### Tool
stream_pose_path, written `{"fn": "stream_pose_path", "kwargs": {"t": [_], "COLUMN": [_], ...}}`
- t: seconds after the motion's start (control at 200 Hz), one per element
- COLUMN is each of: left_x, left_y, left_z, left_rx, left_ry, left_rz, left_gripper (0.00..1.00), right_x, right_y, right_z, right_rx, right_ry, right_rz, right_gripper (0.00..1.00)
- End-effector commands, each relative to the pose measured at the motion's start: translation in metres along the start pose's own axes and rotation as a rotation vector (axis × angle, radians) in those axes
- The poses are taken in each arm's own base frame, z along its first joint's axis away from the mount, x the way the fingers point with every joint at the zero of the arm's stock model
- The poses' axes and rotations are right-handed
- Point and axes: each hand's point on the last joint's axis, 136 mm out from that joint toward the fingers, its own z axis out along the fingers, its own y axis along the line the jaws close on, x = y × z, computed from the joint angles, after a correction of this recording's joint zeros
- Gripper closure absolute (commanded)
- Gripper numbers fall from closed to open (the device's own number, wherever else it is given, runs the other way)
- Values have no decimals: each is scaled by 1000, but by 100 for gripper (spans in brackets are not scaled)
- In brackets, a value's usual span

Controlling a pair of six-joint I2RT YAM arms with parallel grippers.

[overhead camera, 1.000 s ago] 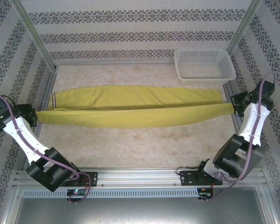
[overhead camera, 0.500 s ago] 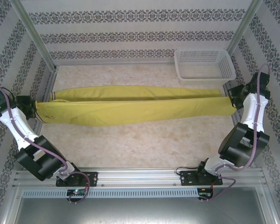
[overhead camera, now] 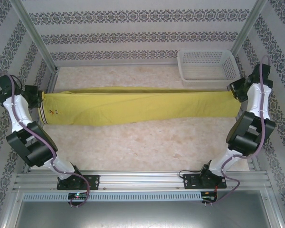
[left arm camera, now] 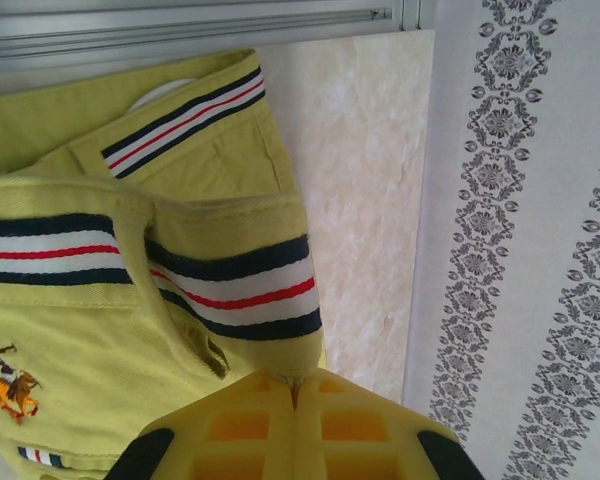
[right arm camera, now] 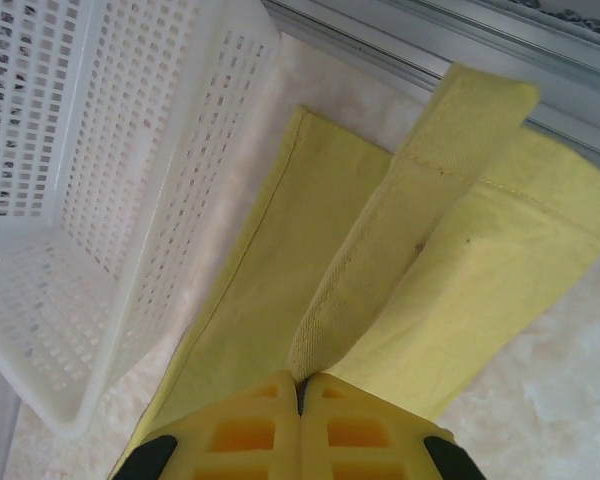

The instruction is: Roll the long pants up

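Overhead view faces down; 2 wrist views, close up, share its long pants (overhead camera: 133, 107).

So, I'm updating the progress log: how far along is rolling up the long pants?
Under way: the long pants are being folded lengthwise, one leg over the other, stretched out across the table. In hand: the left gripper is shut on the striped waistband, the right gripper on the leg hems beside the white mesh basket. Left: all the rolling; no turn is started.

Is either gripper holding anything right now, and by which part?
Both hold the long pants: the left gripper is pinched shut on the striped waistband edge, and the right gripper on a fold of cloth at the leg-cuff end.
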Motion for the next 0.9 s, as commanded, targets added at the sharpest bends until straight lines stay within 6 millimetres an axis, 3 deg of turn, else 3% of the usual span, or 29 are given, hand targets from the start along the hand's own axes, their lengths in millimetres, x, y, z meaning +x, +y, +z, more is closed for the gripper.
{"fn": "stream_pose_path", "kwargs": {"t": [0.0, 0.255, 0.585, 0.629, 0.684, 0.694, 0.699, 0.714, 0.734, 0.769, 0.814, 0.894], "left_x": [-61, -65, -69, -69, -70, -70, -70, -70, -71, -71, -70, -69], "left_y": [-27, -38, -27, -26, -24, -23, -23, -22, -22, -24, -29, -31], "left_z": [-5, 29, 69, 73, 74, 74, 74, 73, 73, 73, 71, 66], "left_rx": [41, -6, -83, -89, -101, -106, -108, -112, -115, -105, -91, -103], "left_ry": [-248, -237, -218, -216, -219, -220, -221, -223, -227, -228, -224, -226], "left_rz": [49, 89, 91, 89, 77, 72, 71, 66, 65, 75, 90, 99], "left_gripper": [100, 100, 100, 88, 59, 48, 35, 14, 2, 0, 0, 0], "right_x": [-56, -59, -63, -63, -65, -65, -65, -65, -65, -66, -67, -67], "right_y": [-8, -2, -1, 0, 1, 2, 2, 3, 4, 5, 6, 14], "right_z": [0, 31, 55, 57, 58, 57, 58, 58, 57, 56, 52, 45], "right_rx": [92, 137, 183, 184, 181, 178, 177, 175, 173, 174, 183, 179], "right_ry": [-209, -184, -174, -173, -178, -179, -179, -179, -182, -186, -196, -209], "right_rz": [-26, -60, -93, -99, -106, -107, -109, -114, -117, -123, -131, -161], "right_gripper": [100, 100, 100, 100, 84, 80, 77, 63, 46, 25, 7, 2]}}
